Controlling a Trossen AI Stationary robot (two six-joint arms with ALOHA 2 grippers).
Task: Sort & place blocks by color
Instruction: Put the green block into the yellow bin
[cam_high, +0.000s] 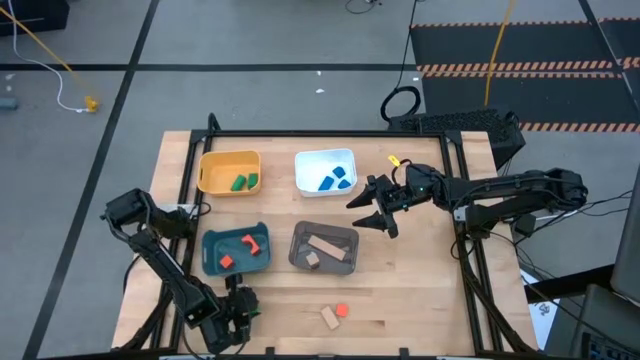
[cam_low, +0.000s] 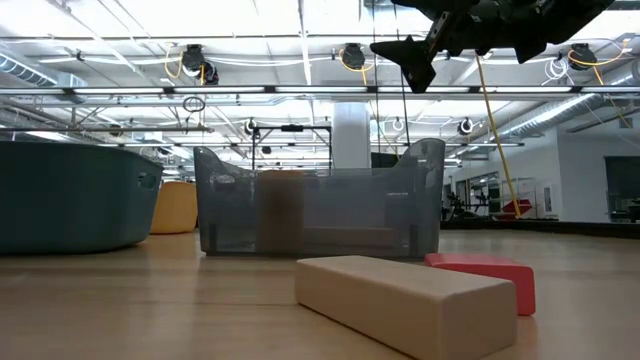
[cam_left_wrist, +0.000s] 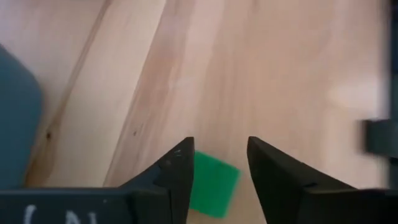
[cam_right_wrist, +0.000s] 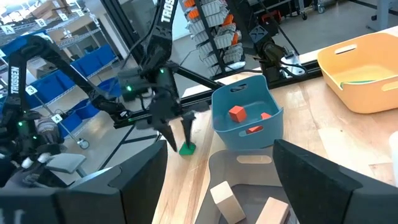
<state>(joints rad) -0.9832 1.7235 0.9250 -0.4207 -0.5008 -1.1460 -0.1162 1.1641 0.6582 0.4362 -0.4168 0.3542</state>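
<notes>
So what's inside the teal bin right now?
The teal bin holds red-orange blocks: the high view shows an arch piece and a small cube. Its near wall hides part of the floor in the right wrist view.

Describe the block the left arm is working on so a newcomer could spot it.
Start at the teal bin on the table's left. Nearer the front edge, the left tool straddles a small green block on bare wood. It is the only green block outside the yellow bin.

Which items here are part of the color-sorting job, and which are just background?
Job:
- green block between the left gripper fingers
- tan block, red block loose on the table
- yellow bin, white bin, teal bin, grey bin

Background:
- yellow cable on the floor
- black mat
</notes>
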